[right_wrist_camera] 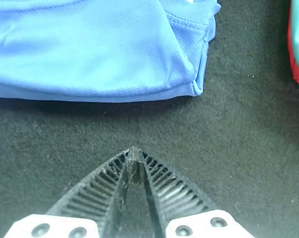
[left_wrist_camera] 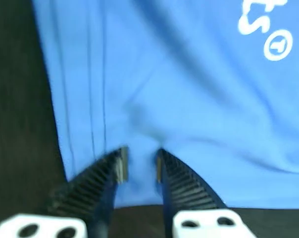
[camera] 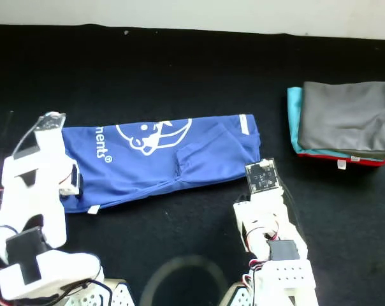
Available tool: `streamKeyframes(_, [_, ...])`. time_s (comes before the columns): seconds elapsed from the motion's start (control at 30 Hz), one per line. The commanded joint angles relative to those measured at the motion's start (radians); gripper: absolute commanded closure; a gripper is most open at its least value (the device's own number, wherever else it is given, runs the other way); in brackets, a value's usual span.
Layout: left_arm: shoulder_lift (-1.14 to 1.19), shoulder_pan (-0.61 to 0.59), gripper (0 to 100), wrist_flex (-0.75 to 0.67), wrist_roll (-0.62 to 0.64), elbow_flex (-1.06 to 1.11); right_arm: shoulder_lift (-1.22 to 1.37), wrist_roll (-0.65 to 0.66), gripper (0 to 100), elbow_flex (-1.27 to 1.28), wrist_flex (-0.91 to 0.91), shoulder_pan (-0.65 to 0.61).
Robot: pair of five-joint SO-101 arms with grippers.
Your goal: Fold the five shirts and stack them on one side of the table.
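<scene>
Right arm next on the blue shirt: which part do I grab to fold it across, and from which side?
Probably the blue shirt at its near right-end corner, coming from the robot's side. The layers meet there in a doubled edge facing the right gripper, which is shut over the black table just short of it; open first.

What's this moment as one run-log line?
blue shirt: partly folded | left claw: open over it | right claw: shut, clear of it
</scene>
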Motion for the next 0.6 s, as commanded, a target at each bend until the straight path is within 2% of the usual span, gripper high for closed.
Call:
streamKeyframes(0.0, [-0.113,-0.027,88,0.233,0.144,-0.216,-0.018,-0.009,99.1,0.054,-0.008,-0.010])
streamKeyframes(0.13, [-0.051,-0.036,88,0.393,0.164,-0.479,-0.018,-0.008,99.1,0.054,-0.008,-0.010])
streamKeyframes(0.3, [0.252,-0.030,78,0.572,0.187,-0.746,-0.022,-0.006,99.1,0.050,0.050,-0.010])
streamKeyframes(0.37, [0.369,-0.036,78,0.632,0.230,-0.855,-0.022,-0.006,99.1,0.047,0.062,-0.008])
streamKeyframes(0.57, [0.591,-0.050,78,0.643,0.232,-1.069,-0.022,-0.006,99.1,0.047,0.061,-0.008])
